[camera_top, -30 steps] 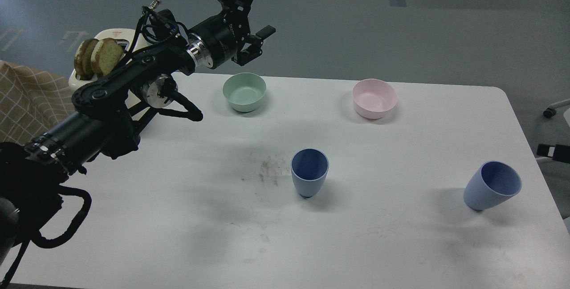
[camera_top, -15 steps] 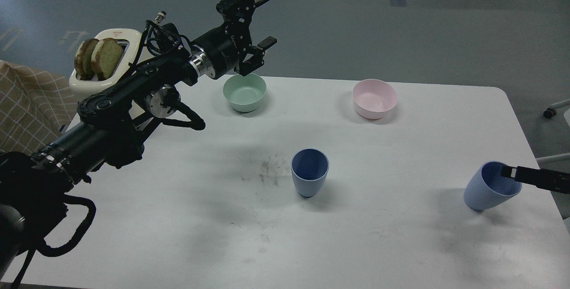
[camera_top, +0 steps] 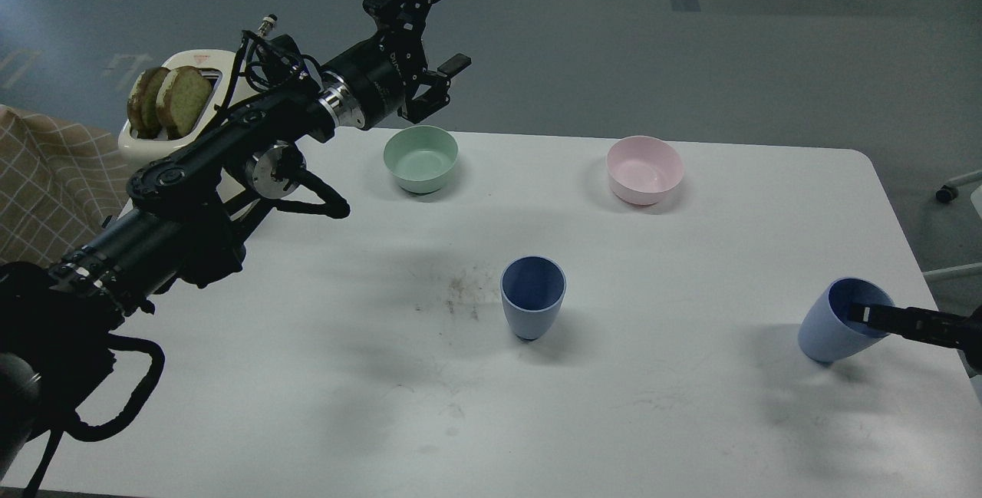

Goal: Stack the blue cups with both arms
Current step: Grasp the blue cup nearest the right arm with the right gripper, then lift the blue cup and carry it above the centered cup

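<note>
One blue cup [camera_top: 532, 300] stands upright at the middle of the white table [camera_top: 660, 421]. The other blue cup [camera_top: 828, 329] is near the right edge and leans to the right. My left gripper [camera_top: 450, 24] is open and empty, high over the table's back edge, above the mint green bowl and far from both cups. My right gripper [camera_top: 865, 314] comes in from the right edge as one thin black finger. Its tip lies across the mouth of the right cup. A second finger does not show.
A mint green bowl [camera_top: 420, 158] and a pink bowl [camera_top: 644, 169] stand at the back of the table. A cream toaster [camera_top: 201, 68] with bread slices [camera_top: 170, 97] stands at the back left. A checked cloth [camera_top: 46, 183] lies at the left. Dark smudges [camera_top: 459, 295] mark the table's middle.
My right gripper came in from the right edge and its tip moved left onto the right cup's mouth. My left gripper shifted slightly down and left. Both cups stayed put.
</note>
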Action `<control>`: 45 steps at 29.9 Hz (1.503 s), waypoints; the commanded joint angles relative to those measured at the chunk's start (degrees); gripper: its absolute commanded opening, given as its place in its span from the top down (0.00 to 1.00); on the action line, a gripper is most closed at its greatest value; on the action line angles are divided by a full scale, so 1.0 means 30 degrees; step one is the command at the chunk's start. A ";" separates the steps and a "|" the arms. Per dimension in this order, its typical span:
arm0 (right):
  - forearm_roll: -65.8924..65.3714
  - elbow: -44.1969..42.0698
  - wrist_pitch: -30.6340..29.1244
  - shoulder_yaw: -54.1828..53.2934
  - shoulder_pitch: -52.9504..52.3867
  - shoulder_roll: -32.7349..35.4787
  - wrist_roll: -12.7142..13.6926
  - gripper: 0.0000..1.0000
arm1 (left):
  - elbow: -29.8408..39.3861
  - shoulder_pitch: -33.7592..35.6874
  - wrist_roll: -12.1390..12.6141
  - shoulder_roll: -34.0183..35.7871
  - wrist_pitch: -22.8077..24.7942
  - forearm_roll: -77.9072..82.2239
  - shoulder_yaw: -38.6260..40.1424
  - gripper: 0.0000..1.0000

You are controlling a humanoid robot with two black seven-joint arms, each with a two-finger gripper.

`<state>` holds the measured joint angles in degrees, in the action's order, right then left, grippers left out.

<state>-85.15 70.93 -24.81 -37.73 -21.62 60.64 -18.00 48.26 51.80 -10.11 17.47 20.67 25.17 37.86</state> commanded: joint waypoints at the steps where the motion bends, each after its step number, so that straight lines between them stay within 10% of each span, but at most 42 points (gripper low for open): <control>1: -0.0005 -0.0030 -0.0080 -0.0022 -0.0001 -0.0114 0.0169 0.77 | -0.0001 -0.0099 0.0000 0.0037 -0.0004 0.0019 0.0096 0.02; 5: 0.0082 -0.0001 -0.0167 -0.0022 -0.0030 -0.0114 0.0577 1.00 | -0.0001 -0.0304 0.0000 0.0066 -0.0004 0.0019 0.0155 0.02; 25: -0.0035 0.3544 -0.1064 -0.1370 -0.6792 0.2141 0.0843 1.00 | 0.0028 -0.0334 0.0029 0.0095 -0.0003 0.0107 0.0155 0.02; 45: -0.0065 -0.0177 -0.1064 0.8178 -1.9159 -0.7202 0.0814 1.00 | -0.0235 -0.0363 0.0088 0.0271 -0.0062 0.0136 0.0184 0.02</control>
<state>-85.55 70.50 -27.99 -17.87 -75.58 42.53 -15.56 48.04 50.72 -9.76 18.06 20.44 25.59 38.43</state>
